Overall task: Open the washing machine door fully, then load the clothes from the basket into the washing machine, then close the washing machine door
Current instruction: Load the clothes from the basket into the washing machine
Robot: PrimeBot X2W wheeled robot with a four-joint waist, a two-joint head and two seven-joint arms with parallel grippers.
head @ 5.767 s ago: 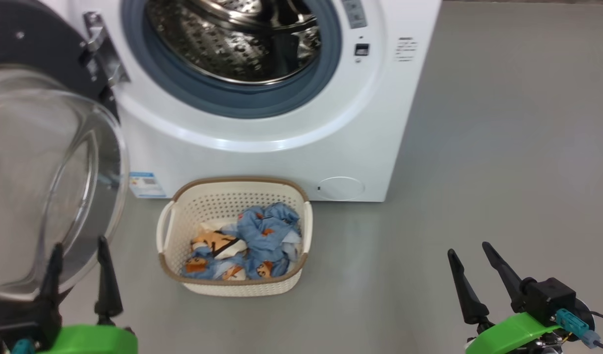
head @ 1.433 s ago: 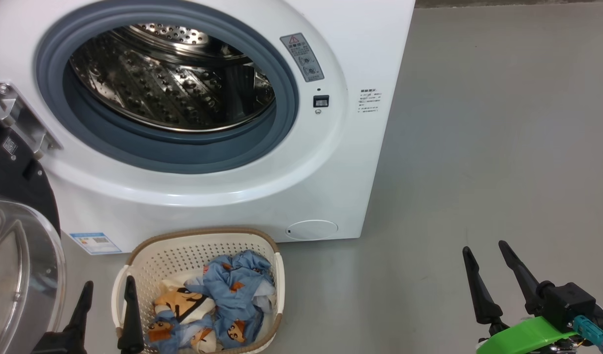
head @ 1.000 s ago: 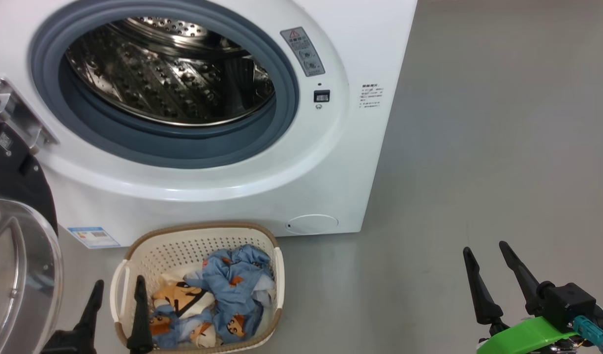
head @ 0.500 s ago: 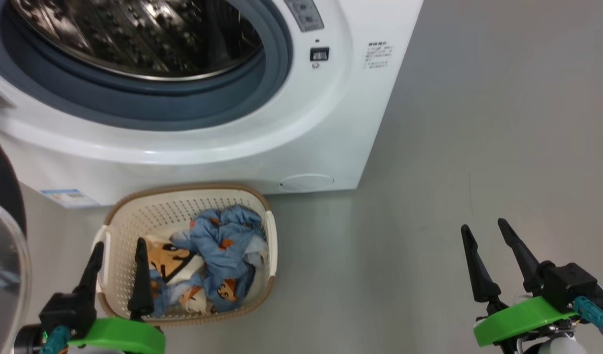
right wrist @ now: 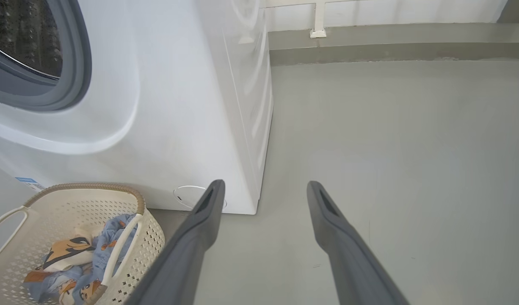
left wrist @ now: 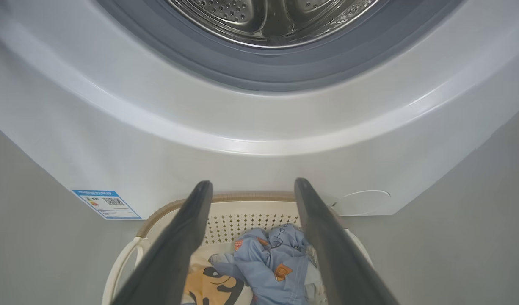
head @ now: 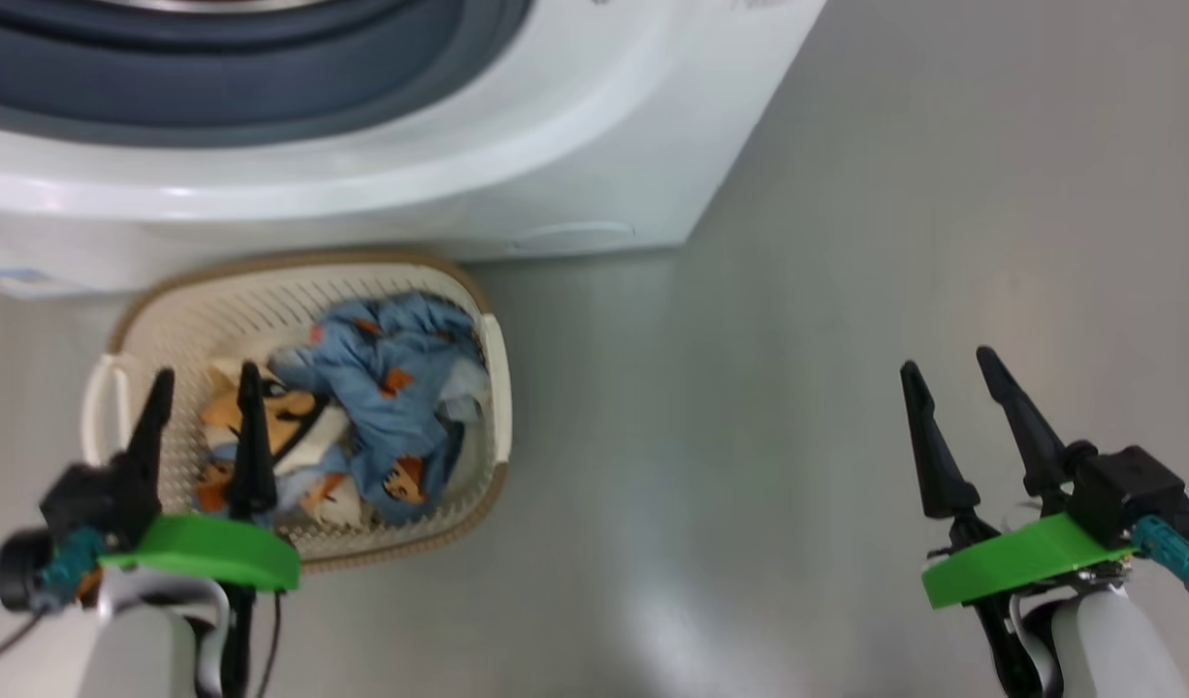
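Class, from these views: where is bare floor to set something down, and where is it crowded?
Free: the grey floor between the basket and the right gripper, right of the washing machine. Crowded: the basket, holding clothes, close before the machine's front, with the left gripper over it.

The right gripper (right wrist: 264, 185) has two dark fingers (right wrist: 191, 241) that stand wide apart. Nothing is between them, and they hang above the grey floor (right wrist: 412, 148). On the left is the big white washing machine (right wrist: 179, 106). Its round mouth has a grey ring (right wrist: 79, 63), and it is dark and shiny inside. A small blue sticker (right wrist: 28, 183) and a little round cover (right wrist: 185, 195) are low on its front. The basket (right wrist: 86, 187) sits on the floor just in front of the machine. The clothes (right wrist: 73, 250) lie in it, blue and orange with a cream bit. Far back is a white wall (right wrist: 390, 10).
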